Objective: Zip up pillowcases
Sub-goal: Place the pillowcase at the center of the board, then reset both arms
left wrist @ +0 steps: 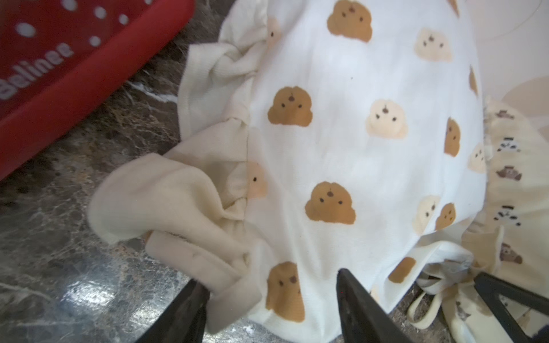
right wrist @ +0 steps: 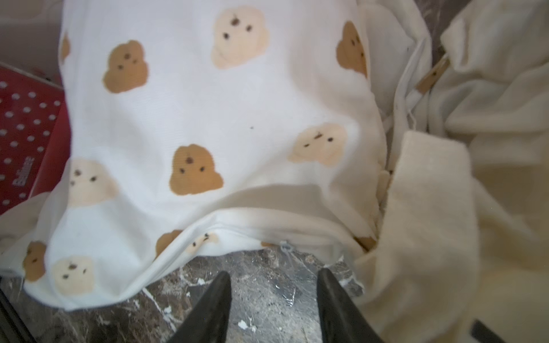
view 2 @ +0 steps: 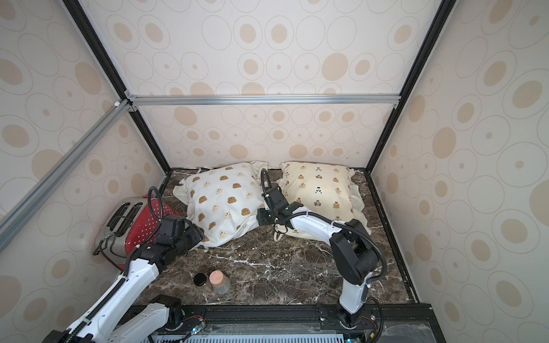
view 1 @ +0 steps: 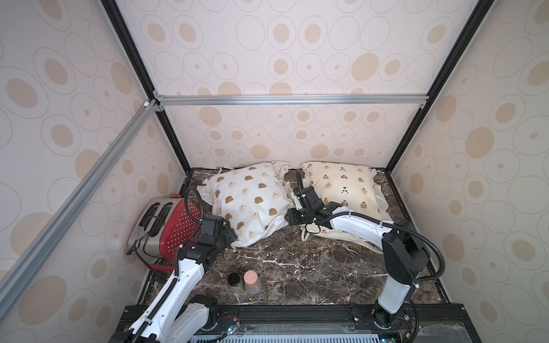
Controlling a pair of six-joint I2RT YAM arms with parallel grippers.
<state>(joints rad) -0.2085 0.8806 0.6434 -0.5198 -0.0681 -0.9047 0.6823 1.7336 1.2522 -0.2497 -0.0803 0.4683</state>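
Note:
The white pillowcase [view 1: 249, 202] [view 2: 222, 202] with brown and cream faces lies at the back centre. The cream-yellow pillowcase [view 1: 341, 184] [view 2: 318, 184] with small bears lies to its right. My left gripper [view 1: 231, 234] [left wrist: 270, 292] is open at the white pillowcase's near left corner. White fabric [left wrist: 285, 291] and a ruffle lie between its spread jaws. My right gripper [view 1: 289, 218] [right wrist: 273, 277] is open over bare marble at the near right corner. A small silver zipper pull [right wrist: 284, 245] sits on the hem just ahead of its fingertips.
A red dotted toaster [view 1: 166, 225] [view 2: 130, 225] stands by the left wall, close to my left arm. Two small jars [view 1: 234, 279] [view 1: 252, 280] stand near the front of the marble tabletop [view 1: 312, 267]. Patterned walls close in three sides.

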